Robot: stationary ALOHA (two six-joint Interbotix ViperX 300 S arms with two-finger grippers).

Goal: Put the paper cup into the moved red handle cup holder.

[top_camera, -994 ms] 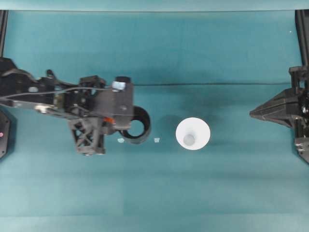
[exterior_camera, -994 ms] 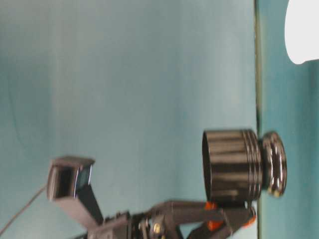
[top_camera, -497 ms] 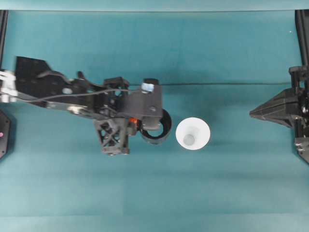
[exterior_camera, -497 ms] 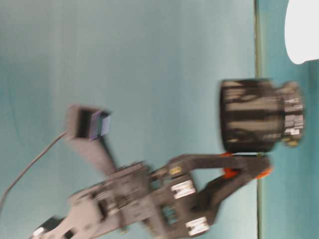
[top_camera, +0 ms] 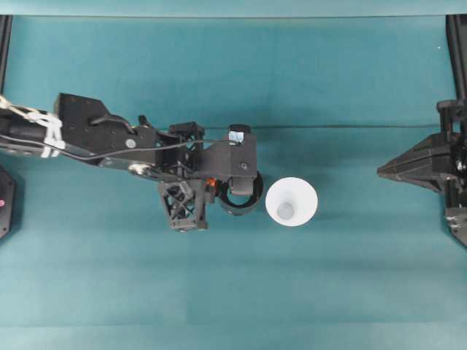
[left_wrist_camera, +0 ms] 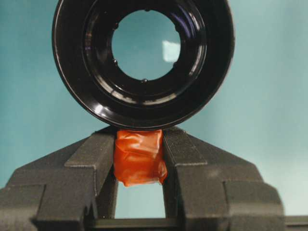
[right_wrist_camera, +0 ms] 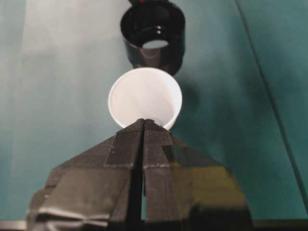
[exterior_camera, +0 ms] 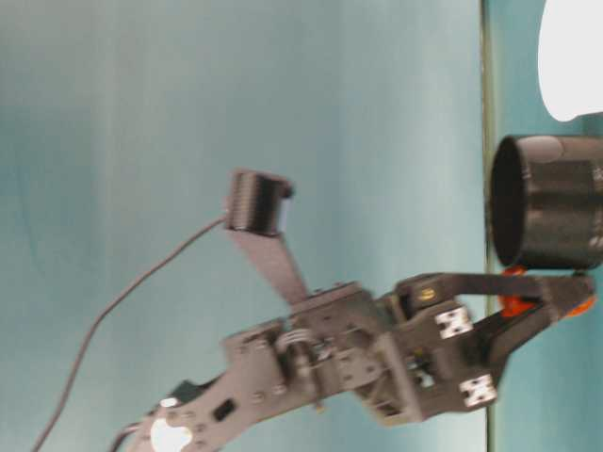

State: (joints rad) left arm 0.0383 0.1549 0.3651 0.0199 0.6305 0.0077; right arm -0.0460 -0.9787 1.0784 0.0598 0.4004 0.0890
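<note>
The red handle cup holder point(top_camera: 241, 206) is a glossy black round cup held upright above the table, just left of the paper cup point(top_camera: 291, 202), with a narrow gap between them. My left gripper point(top_camera: 216, 188) is shut on the holder's orange-red handle point(left_wrist_camera: 139, 156); its fingers point(left_wrist_camera: 91, 154) press both sides of the stub under the holder point(left_wrist_camera: 77, 62). From the table-level view the holder point(exterior_camera: 551, 202) hangs in the air with its mouth toward the picture's left, the gripper point(exterior_camera: 551, 294) at its handle, and the white cup point(exterior_camera: 572, 56) beyond. My right gripper point(right_wrist_camera: 144, 123) is shut and empty, pointing at the cup point(right_wrist_camera: 144, 98) and the holder point(right_wrist_camera: 144, 55) behind it; overhead it point(top_camera: 382, 172) rests at the far right.
Teal cloth covers the table point(top_camera: 233, 292), with a seam line point(top_camera: 328, 127) across the middle. Black frame posts point(top_camera: 457, 51) stand at the back corners. A dark fixture point(top_camera: 4, 200) sits at the left edge.
My left gripper has carried the holder rightward across the table until it hangs in the air close beside the paper cup. The paper cup and right arm have not moved.
</note>
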